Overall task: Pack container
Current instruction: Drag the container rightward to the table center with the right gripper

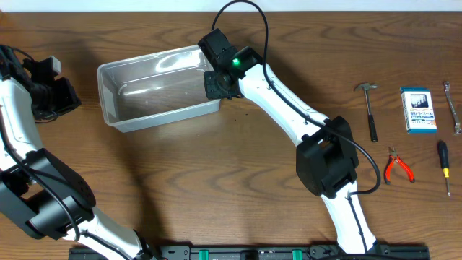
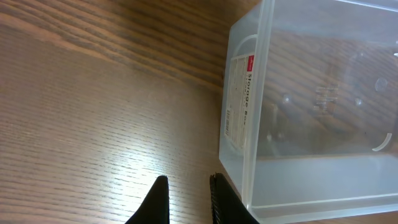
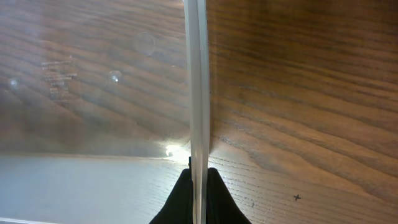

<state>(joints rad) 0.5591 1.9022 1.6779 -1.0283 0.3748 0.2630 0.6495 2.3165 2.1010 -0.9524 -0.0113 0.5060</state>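
Observation:
The container (image 1: 108, 97) is a clear plastic tub, empty, at the back middle-left of the table. My right gripper (image 1: 219, 81) is shut on the container's right wall; in the right wrist view the wall's rim (image 3: 198, 93) runs straight up between the two fingertips (image 3: 198, 177). My left gripper (image 2: 186, 183) is open and empty, low over the wood just left of the container (image 2: 249, 124), whose labelled end wall faces it. In the overhead view the left gripper (image 1: 63, 94) is at the far left, apart from the tub.
At the right edge lie a hammer (image 1: 369, 108), a blue-and-white box (image 1: 419, 110), a wrench (image 1: 452, 107), red-handled pliers (image 1: 397, 166) and a screwdriver (image 1: 443, 166). A black rail (image 1: 245, 253) runs along the front edge.

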